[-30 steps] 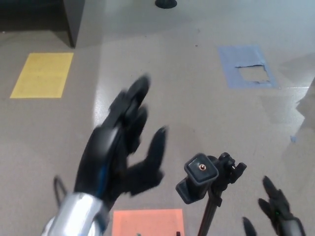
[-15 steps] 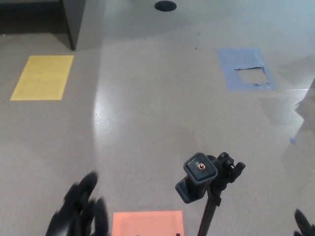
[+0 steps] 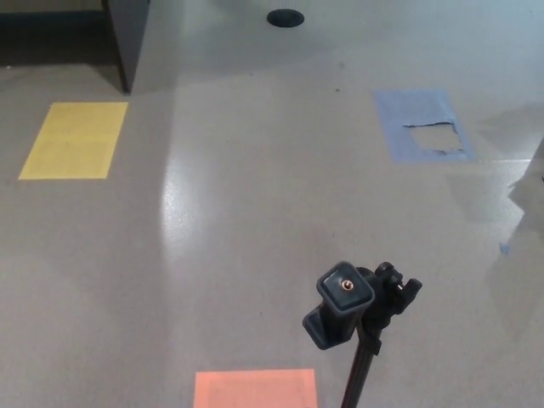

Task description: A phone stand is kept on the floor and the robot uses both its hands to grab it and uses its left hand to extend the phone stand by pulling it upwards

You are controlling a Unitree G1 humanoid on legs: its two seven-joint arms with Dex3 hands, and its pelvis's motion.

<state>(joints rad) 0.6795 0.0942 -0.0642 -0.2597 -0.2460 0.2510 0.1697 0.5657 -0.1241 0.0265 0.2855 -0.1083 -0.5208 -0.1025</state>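
Observation:
The black phone stand (image 3: 357,319) rises upright from the floor at the bottom middle-right of the head view. Its square mounting head, with a small brass screw in the middle, faces up at me, and a knob sticks out to its right. The thin pole runs down out of the bottom edge. Neither of my hands shows in the picture, and nothing touches the stand.
On the grey floor lie a yellow rectangle (image 3: 75,140) at the left, a torn blue patch (image 3: 422,125) at the upper right and an orange rectangle (image 3: 255,389) at the bottom. A dark cabinet corner (image 3: 127,38) stands top left, a black disc (image 3: 286,17) at the top.
Both hands have dropped out of the picture: the left hand, raised beside the stand a second ago, sank to the bottom edge and vanished, as did the right. The camera tilted slightly.

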